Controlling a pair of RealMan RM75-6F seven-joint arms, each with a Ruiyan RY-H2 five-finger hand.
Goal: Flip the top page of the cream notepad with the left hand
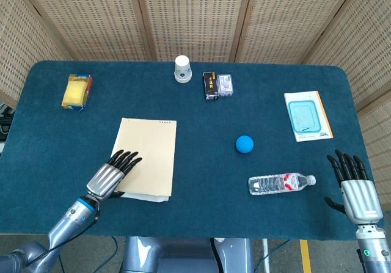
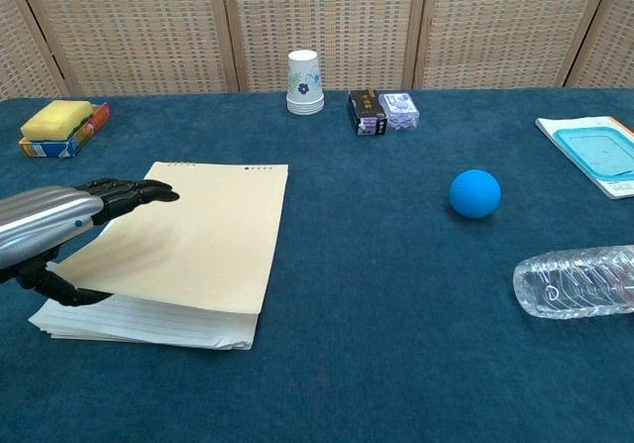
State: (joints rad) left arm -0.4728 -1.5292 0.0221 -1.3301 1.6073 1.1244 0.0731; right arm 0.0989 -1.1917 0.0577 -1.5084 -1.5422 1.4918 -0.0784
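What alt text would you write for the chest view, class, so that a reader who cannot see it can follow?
The robot's left hand lifts the near left corner of the top page of a cream notepad, showing lined pages beneath. On the blue table lie a blue ball, a plastic bottle, a paper cup and a sponge.

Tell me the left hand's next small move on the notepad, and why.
Probably lift and sweep the page on toward the far edge. The left hand pinches the top page at its near left edge, raised off the notepad's lined sheets but not yet turned over.
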